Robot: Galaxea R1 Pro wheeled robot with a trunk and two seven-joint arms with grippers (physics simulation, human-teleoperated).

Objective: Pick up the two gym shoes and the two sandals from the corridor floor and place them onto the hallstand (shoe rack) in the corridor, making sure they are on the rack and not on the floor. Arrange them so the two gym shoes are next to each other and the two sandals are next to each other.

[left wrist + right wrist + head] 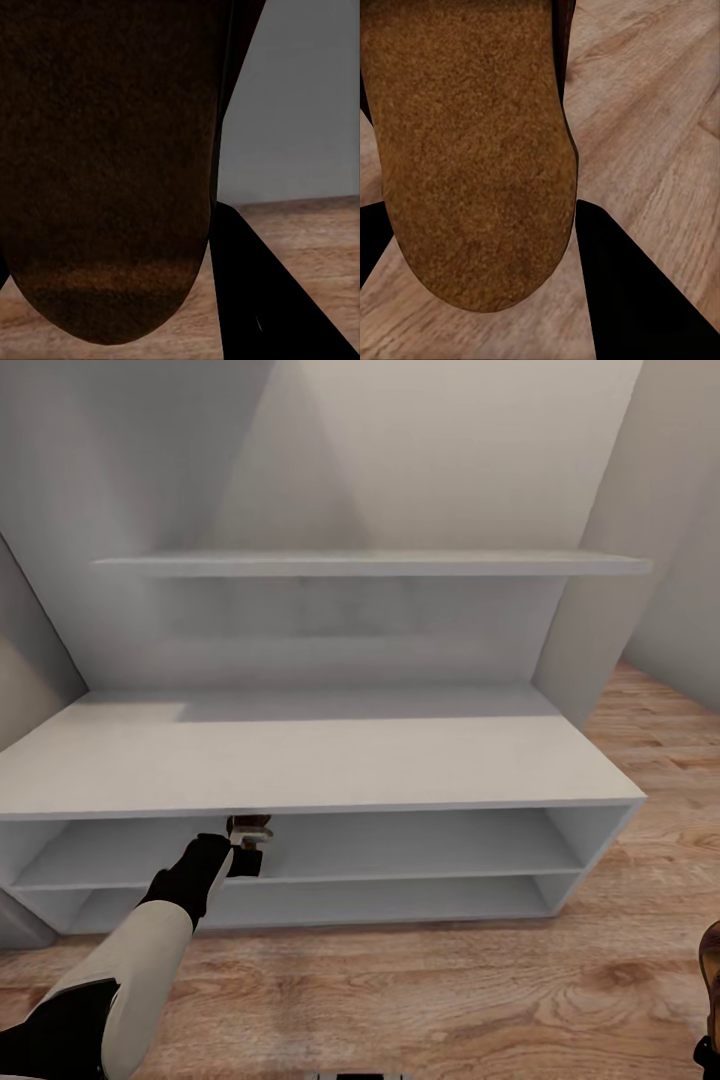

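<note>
The hallstand (pixel 300 760) stands straight ahead, a low white unit with a bench top and two open shelves. My left gripper (pixel 246 852) reaches to the front edge of the upper open shelf, shut on a dark-brown sandal (pixel 249 825) whose tip sits just under the bench top. In the left wrist view this sandal (pixel 105 165) lies against a black finger (pixel 262 300). My right gripper (pixel 709 1052) hangs low at the right edge, shut on the other sandal (pixel 712 958) above the corridor floor (pixel 420 1000); its sole (pixel 472 150) faces the right wrist camera. The gym shoes are out of view.
A long wall shelf (pixel 370 564) runs above the bench top. Grey walls close in on both sides of the hallstand. Wood-plank floor stretches in front of the unit and off to the right.
</note>
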